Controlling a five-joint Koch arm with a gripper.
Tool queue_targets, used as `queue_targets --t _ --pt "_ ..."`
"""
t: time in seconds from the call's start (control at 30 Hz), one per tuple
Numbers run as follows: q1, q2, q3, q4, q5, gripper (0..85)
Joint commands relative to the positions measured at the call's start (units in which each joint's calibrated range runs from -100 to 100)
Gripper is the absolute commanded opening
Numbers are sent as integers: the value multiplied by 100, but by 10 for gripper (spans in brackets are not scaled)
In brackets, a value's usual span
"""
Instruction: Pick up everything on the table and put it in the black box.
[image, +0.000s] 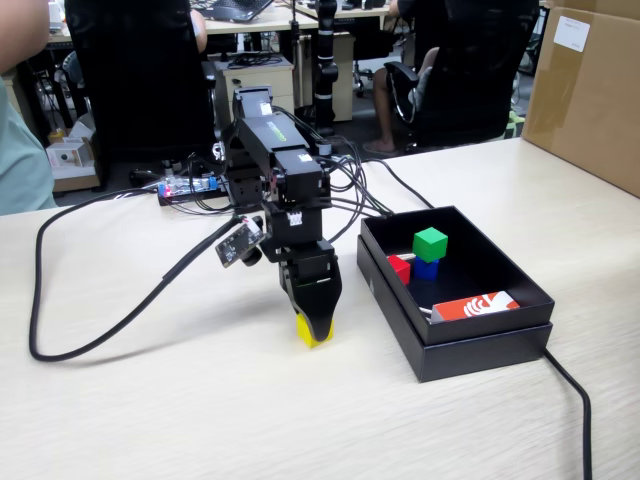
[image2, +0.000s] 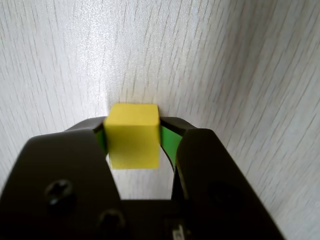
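Got yellow cube (image2: 133, 135) pinched in end effector (image2: 134, 142), green pads (image2: 170, 144) tight on both sides. In fixed view it sits low centre of frame, right at table (image: 150, 420), can't tell if it's touching. Black box (image: 478, 340) to right holds green cube (image: 431, 243) on blue cube (image: 427, 268), red cube (image: 400, 268) beside. My plan: lift straight up first, clear near wall, drop in empty patch, not on stack.
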Motion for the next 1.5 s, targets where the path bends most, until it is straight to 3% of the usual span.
queue_targets --t 0.0,0.23,0.5,0.73,1.47 --pt "-20 -521 340 133 93 140" --pt "156 -2564 -358 133 127 140" --pt "1079 -4480 -485 90 361 140" --pt "1534 -3964 -494 90 615 141" --pt "1534 -2139 -866 90 835 150"
